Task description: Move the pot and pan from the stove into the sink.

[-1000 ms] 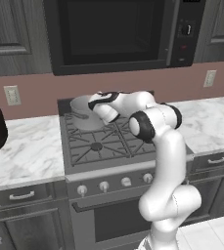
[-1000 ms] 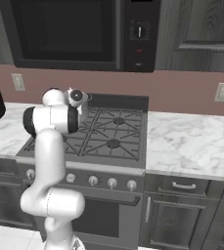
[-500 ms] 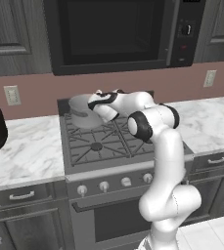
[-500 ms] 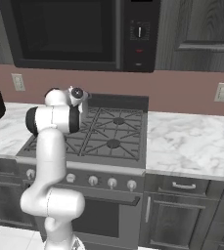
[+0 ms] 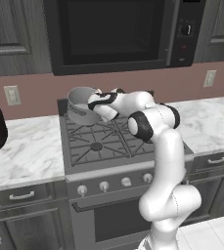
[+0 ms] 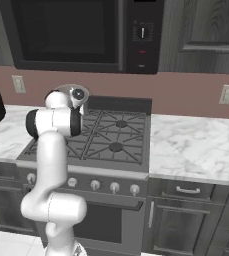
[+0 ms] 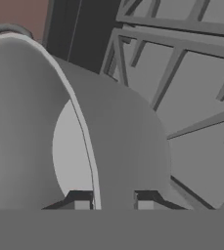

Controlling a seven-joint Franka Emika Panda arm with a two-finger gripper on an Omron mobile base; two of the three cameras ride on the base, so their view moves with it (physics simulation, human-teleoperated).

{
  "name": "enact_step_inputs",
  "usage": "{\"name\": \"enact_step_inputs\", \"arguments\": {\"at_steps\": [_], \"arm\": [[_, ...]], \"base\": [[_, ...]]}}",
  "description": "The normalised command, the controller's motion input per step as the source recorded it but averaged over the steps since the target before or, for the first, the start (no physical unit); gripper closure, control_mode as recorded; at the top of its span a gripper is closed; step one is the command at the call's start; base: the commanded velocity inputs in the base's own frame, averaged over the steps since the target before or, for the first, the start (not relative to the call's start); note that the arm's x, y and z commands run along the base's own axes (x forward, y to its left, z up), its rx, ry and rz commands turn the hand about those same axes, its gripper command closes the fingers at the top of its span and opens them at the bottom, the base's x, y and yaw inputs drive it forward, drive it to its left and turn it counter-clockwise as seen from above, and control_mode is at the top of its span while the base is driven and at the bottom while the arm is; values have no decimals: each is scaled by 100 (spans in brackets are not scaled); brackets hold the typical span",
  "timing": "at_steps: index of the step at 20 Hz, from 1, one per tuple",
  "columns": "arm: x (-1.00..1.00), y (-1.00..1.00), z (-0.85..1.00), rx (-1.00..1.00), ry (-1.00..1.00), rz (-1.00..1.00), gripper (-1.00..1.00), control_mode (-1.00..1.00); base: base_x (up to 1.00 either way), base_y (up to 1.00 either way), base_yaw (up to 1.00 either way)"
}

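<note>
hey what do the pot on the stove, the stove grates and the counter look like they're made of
The pot: likely brushed metal, matte grey with a thin pale rim; the gripper straddles its wall.
The stove grates: seemingly cast iron, dark grey, dull, thick bars.
The counter: looks like polished marble, white with grey veining.
Everything is rendered, so these are looks only.

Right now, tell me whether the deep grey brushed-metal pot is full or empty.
Empty: the deep grey brushed-metal pot shows a bare pale floor and inner wall in the hand view, its rim between the fingertips.
</note>
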Motion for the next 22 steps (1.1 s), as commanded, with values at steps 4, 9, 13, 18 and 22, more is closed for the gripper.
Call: {"name": "enact_step_inputs", "arguments": {"at_steps": [4,9,13,18,22], "arm": [[-31,-7,32,8,1,-3,100,-100],[-33,-8,56,9,7,-3,100,-100],[-42,-12,50,7,9,-3,100,-100],[-70,-18,47,7,8,-3,100,-100],[-73,-15,61,8,6,-2,100,-100]], "base": [[0,0,0],[0,0,0],[0,0,0],[0,0,0],[0,0,0]]}}
